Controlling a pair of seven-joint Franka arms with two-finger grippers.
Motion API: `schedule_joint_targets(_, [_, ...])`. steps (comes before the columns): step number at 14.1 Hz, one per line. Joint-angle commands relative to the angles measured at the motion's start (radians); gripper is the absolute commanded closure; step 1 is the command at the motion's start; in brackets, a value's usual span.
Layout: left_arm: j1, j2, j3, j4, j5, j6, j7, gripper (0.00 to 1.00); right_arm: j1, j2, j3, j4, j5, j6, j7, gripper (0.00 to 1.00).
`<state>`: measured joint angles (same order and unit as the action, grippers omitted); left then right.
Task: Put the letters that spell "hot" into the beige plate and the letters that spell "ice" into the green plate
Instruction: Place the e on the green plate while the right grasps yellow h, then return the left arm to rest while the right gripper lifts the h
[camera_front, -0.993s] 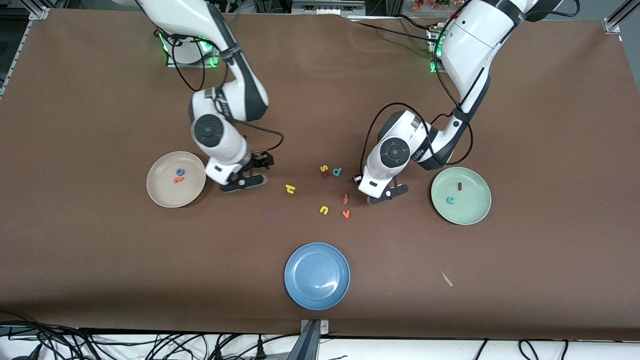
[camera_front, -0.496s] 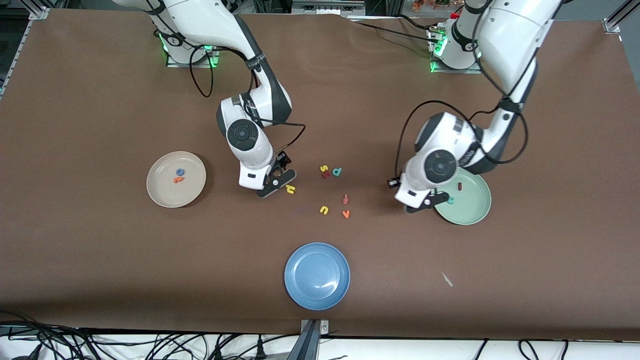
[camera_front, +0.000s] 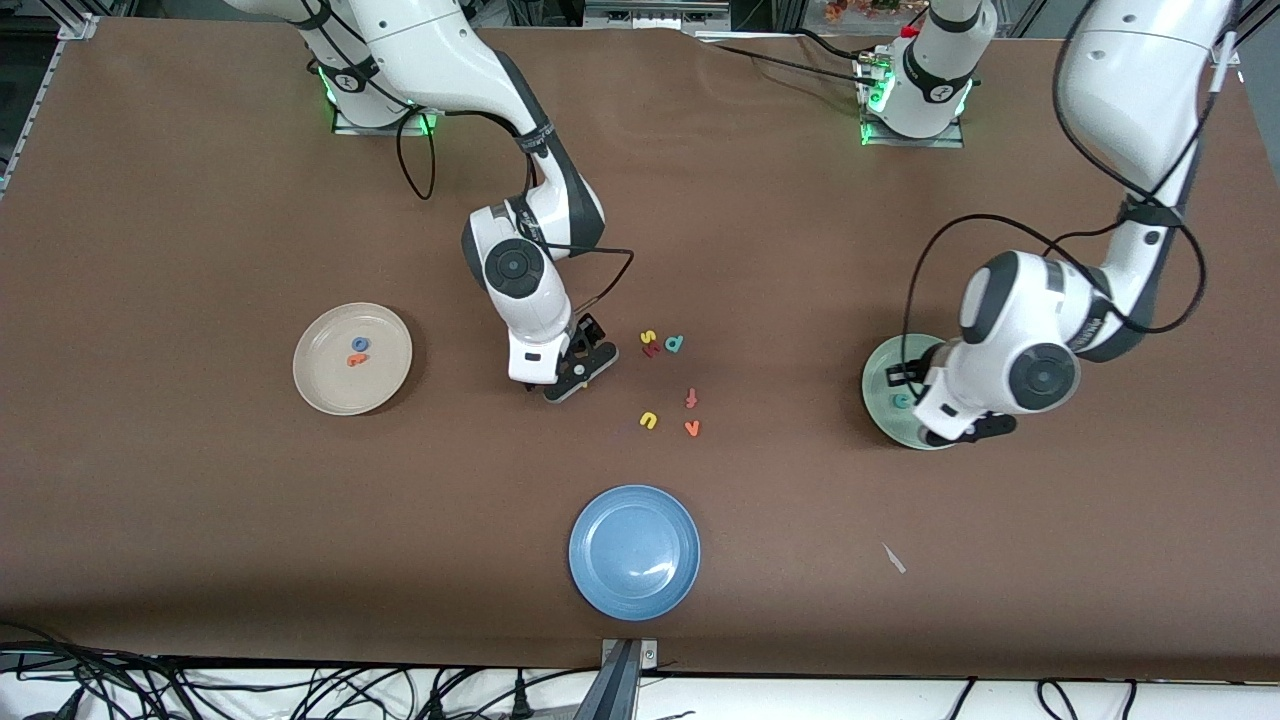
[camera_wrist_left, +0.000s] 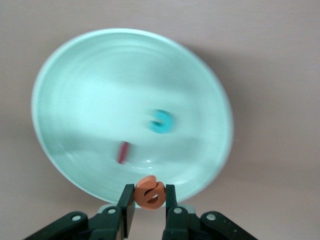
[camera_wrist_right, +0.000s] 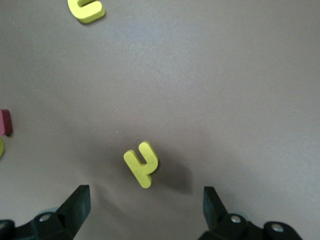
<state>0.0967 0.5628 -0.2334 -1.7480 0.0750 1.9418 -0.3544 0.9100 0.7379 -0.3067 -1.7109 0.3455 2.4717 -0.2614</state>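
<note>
At frame right the left gripper (camera_wrist_left: 150, 212) pinches the orange e (camera_wrist_left: 150, 191) above the green plate (camera_front: 880, 372) (c, i inside), while the right gripper (camera_wrist_right: 145, 207), spread wide and empty, hovers mid-frame over the yellow h (camera_wrist_right: 141, 164).

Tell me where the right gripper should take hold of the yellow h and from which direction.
Grip the yellow h across its straight stem, coming straight down from above. It lies flat on the table, clear of other letters, and the open right gripper already hovers over it with a finger on either side.
</note>
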Motion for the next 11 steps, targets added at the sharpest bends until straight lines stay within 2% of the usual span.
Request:
schedule_joint_targets(1, [0.011, 0.048, -0.012, -0.010, 0.016, 0.029, 0.043, 1.00, 0.000, 0.031, 0.009, 0.027, -0.013, 0.026, -0.015, 0.02])
schedule_joint_targets(5, [0.005, 0.043, -0.026, -0.054, 0.000, 0.072, 0.034, 0.99, 0.000, 0.038, 0.014, 0.037, -0.013, 0.029, -0.015, 0.18])
schedule_joint_targets(6, [0.005, 0.036, -0.043, -0.065, -0.001, 0.072, 0.025, 0.93, 0.000, 0.040, 0.015, 0.039, -0.013, 0.029, -0.015, 0.25])
schedule_joint_targets(8, [0.003, 0.035, -0.056, -0.067, -0.001, 0.066, -0.021, 0.02, 0.000, 0.041, 0.015, 0.057, -0.013, 0.023, -0.009, 0.48])
schedule_joint_targets(10, [0.005, 0.019, -0.058, -0.056, 0.000, 0.046, -0.023, 0.00, 0.001, 0.046, 0.015, 0.057, -0.013, 0.023, -0.007, 0.51])
schedule_joint_targets(11, [0.003, 0.002, -0.063, -0.047, 0.002, 0.019, -0.029, 0.00, 0.001, 0.049, 0.020, 0.057, -0.014, 0.023, -0.009, 0.60])
